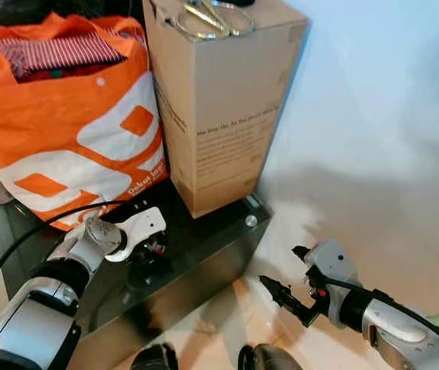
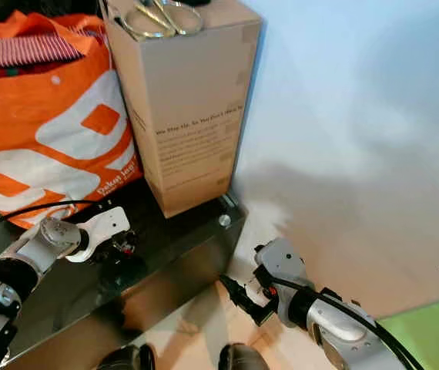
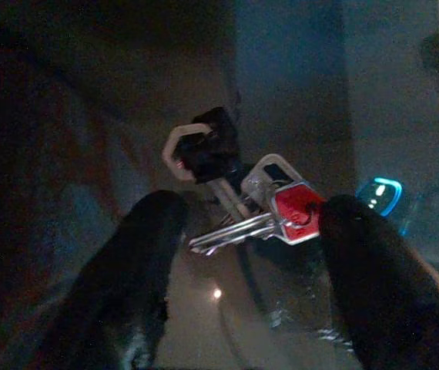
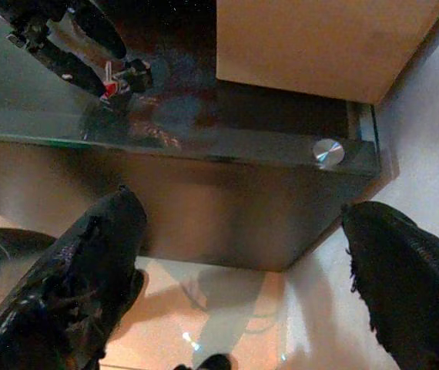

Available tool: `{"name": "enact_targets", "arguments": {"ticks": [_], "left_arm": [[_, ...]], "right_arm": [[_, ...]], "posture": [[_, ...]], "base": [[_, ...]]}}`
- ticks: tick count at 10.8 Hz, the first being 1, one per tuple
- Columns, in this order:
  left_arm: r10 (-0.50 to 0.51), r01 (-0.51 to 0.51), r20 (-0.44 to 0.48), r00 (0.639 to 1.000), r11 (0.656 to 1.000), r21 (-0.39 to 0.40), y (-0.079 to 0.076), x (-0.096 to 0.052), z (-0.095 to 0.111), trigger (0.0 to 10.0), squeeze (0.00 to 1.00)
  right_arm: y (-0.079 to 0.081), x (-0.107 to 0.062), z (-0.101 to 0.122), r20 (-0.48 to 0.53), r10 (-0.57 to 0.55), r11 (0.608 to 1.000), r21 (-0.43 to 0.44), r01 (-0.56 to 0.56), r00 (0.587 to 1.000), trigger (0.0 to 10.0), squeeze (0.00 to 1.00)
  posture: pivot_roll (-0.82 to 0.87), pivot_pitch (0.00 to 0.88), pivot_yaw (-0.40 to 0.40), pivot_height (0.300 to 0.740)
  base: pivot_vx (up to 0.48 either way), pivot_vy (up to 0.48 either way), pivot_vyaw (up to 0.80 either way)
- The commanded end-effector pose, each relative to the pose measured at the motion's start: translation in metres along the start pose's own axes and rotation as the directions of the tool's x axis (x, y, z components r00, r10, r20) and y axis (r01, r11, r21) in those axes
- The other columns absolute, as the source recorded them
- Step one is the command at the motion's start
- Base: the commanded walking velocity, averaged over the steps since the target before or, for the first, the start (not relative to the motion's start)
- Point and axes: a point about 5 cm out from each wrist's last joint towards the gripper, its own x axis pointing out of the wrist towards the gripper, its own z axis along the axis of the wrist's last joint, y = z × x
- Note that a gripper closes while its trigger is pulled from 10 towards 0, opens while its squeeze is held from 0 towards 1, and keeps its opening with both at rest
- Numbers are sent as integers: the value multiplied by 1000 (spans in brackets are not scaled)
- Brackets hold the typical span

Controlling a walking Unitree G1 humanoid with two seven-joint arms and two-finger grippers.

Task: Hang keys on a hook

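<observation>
Left gripper point(image 3: 242, 254) spread around metal keys point(image 3: 269, 216) on glass table point(image 1: 212, 239).

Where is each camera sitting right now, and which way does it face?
Left and right eye views: on the head, looking down at the glass table, orange bag and cardboard box; both arms show.
Left wrist view: along the open left hand at the keys.
Right wrist view: along the open right hand toward the table's edge.
Shared: both wrist views show the keys.
</observation>
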Motion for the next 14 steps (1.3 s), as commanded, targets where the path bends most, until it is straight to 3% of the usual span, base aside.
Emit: {"name": "enact_targets", "arguments": {"ticks": [1, 6, 9, 14], "left_arm": [[-4, 5, -30, 1000, 999, 51, 1, -1, -2, 235, 0], [-16, 27, -81, 997, 991, 128, 2, 0, -3, 0, 0], [-28, 39, -91, 995, 991, 127, 3, -1, -5, 0, 0], [-43, 45, -27, 999, 996, 72, 12, -10, -3, 0, 0]], "right_arm": [[4, -3, -1, -12, 26, 1000, 3, -26, 1000, 10000, 0], [13, -11, -2, -46, 132, 990, -32, -134, 990, 10000, 0], [12, -13, -2, -53, 138, 989, -36, -140, 989, 10000, 0], [11, -11, 0, -45, 131, 990, -38, -133, 990, 10000, 0]], "posture": [[-228, 169, -37, 732], [-241, 174, -32, 732], [-241, 176, -28, 732], [-234, 179, -4, 732]], "base": [[0, 0, 0], [0, 0, 0], [0, 0, 0], [0, 0, 0]]}}
